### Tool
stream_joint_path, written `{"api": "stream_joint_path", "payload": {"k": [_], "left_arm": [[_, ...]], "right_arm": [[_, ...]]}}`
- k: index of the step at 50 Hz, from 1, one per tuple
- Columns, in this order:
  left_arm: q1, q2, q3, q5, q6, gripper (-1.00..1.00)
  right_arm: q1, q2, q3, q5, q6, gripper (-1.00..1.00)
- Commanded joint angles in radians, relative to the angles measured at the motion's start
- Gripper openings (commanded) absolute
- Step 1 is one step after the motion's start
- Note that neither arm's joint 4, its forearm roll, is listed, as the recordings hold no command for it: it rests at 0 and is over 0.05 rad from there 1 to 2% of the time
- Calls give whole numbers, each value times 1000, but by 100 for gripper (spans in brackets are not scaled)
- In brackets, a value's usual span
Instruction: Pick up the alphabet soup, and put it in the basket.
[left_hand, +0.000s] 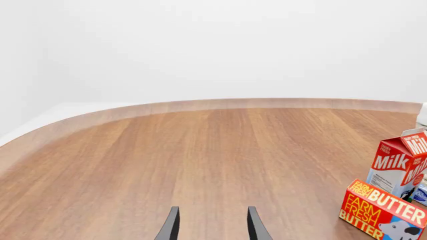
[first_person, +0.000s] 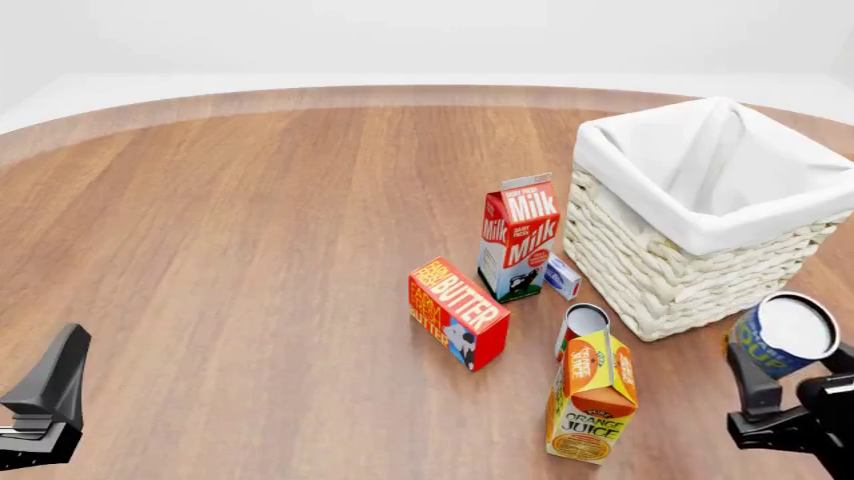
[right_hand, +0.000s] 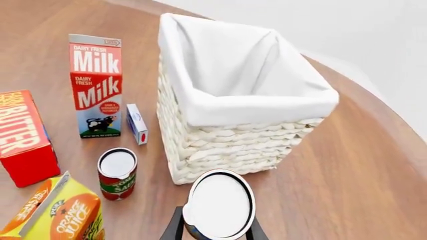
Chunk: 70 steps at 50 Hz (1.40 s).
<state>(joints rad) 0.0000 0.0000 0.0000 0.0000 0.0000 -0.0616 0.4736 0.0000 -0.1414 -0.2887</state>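
Observation:
The alphabet soup (first_person: 787, 336) is a small blue-labelled can with a pale lid, held above the table just in front of the basket's near right corner. My right gripper (first_person: 790, 372) is shut on it; in the right wrist view the alphabet soup (right_hand: 219, 205) fills the gap between the dark fingers (right_hand: 175, 226). The basket (first_person: 681, 262) is cream wicker with a white cloth lining, standing at the right; the basket (right_hand: 227, 145) lies just beyond the can. My left gripper (left_hand: 212, 226) stands open over bare wood at the near left, nothing between its fingers.
A milk carton (first_person: 519, 238), a butter box (first_person: 457, 312), a small blue-and-white box (first_person: 562, 276), a red-labelled can (first_person: 583, 325) and an orange juice carton (first_person: 594, 395) stand left of the basket. The table's curved far edge (first_person: 400, 95) runs across the back.

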Motion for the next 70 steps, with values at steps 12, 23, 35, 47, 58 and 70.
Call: {"api": "stream_joint_path", "payload": {"k": [12,23,35,47,58,70], "left_arm": [[0,0,0,0,0,100],[0,0,0,0,0,100],[0,0,0,0,0,100],[0,0,0,0,0,100],[0,0,0,0,0,100],[0,0,0,0,0,100]], "right_arm": [[16,-205,-12,104,-1,-100],[21,-212,-69,125,-15,-100],[37,-194,-145,145,-39,-100],[42,-203,-223,196,-53,-100],[47,-163,-281,193,-65,-100],[58,-115,-345,186,-87,-100]]}}
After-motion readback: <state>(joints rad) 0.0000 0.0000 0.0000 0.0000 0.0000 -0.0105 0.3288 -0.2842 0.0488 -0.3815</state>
